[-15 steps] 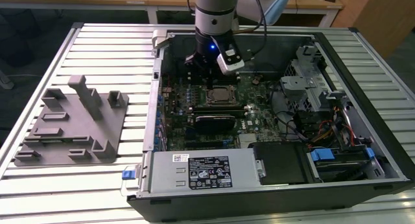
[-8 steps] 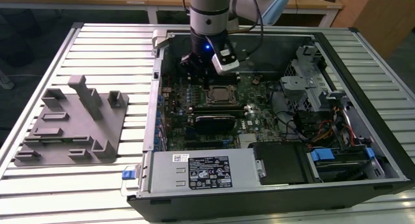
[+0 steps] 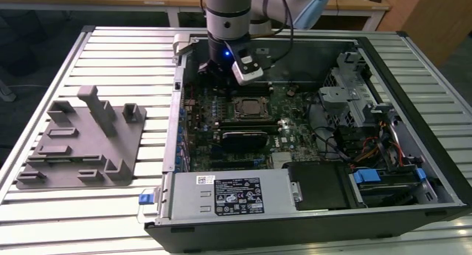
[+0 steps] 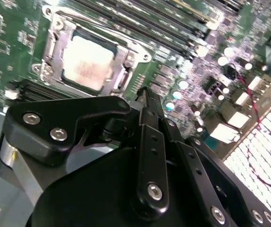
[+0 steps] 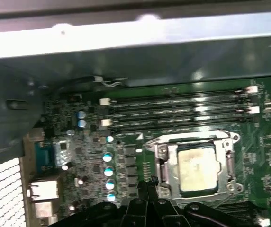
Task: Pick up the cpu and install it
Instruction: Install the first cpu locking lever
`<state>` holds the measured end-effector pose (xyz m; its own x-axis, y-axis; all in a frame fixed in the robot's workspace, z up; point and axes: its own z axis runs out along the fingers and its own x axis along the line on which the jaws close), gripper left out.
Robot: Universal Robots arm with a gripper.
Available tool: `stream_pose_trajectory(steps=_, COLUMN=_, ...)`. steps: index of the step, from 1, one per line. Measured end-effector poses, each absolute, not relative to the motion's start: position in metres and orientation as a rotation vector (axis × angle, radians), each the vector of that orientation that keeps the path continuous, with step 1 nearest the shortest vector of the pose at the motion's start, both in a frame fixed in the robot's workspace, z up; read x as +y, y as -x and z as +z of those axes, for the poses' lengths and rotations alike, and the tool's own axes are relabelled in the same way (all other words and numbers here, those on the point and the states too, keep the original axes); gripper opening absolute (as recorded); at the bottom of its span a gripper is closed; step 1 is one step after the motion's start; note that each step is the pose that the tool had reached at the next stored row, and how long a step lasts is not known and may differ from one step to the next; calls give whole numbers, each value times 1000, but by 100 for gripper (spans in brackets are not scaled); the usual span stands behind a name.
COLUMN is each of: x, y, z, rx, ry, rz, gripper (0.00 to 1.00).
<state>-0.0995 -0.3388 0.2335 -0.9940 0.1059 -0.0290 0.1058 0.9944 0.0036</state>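
The cpu [image 3: 248,107] is a silver-grey square lying flat in the motherboard socket, with the socket's metal frame [image 5: 163,163] around it. Both wrist views show it from above, the cpu [image 4: 87,61] in one and the cpu [image 5: 197,168] in the other. My gripper [image 3: 219,78] hangs above the board, a little behind the socket and toward the exterior view's left. Its black fingertips [image 5: 147,183] are pressed together with nothing between them, and they stand beside the socket's edge, apart from the chip. The gripper [image 4: 145,97] is shut.
The open computer case [image 3: 413,122] walls in the motherboard. Memory slots [image 5: 183,111] run behind the socket. A black component [image 3: 244,139] sits in front of it, and a power supply [image 3: 229,194] nearer still. A grey fixture [image 3: 81,139] stands on the slatted table at the exterior view's left.
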Motion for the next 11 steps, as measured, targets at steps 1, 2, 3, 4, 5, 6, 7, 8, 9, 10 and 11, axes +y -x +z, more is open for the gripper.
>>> stream_pose_trajectory(steps=1, x=-339, y=102, z=233, rx=3107, ry=-165, rz=4, gripper=11)
stream_pose_trajectory(steps=2, x=-339, y=104, z=234, rx=3106, ry=-165, rz=5, gripper=11)
stream_pose_trajectory(steps=3, x=-339, y=104, z=234, rx=3105, ry=-165, rz=5, gripper=11)
stream_pose_trajectory(steps=4, x=-339, y=105, z=234, rx=3105, ry=-165, rz=6, gripper=11)
stream_pose_trajectory(steps=5, x=-339, y=105, z=235, rx=3105, ry=-165, rz=6, gripper=11)
stream_pose_trajectory(steps=6, x=-339, y=105, z=236, rx=3105, ry=-165, rz=6, gripper=11)
stream_pose_trajectory(steps=7, x=-339, y=105, z=238, rx=3105, ry=-165, rz=6, gripper=11)
stream_pose_trajectory(steps=8, x=-339, y=105, z=239, rx=3105, ry=-165, rz=6, gripper=11)
stream_pose_trajectory(steps=9, x=-339, y=105, z=242, rx=3105, ry=-165, rz=6, gripper=11)
stream_pose_trajectory(steps=10, x=-339, y=105, z=244, rx=3105, ry=-165, rz=7, gripper=11)
stream_pose_trajectory(steps=11, x=-339, y=105, z=246, rx=3105, ry=-165, rz=8, gripper=11)
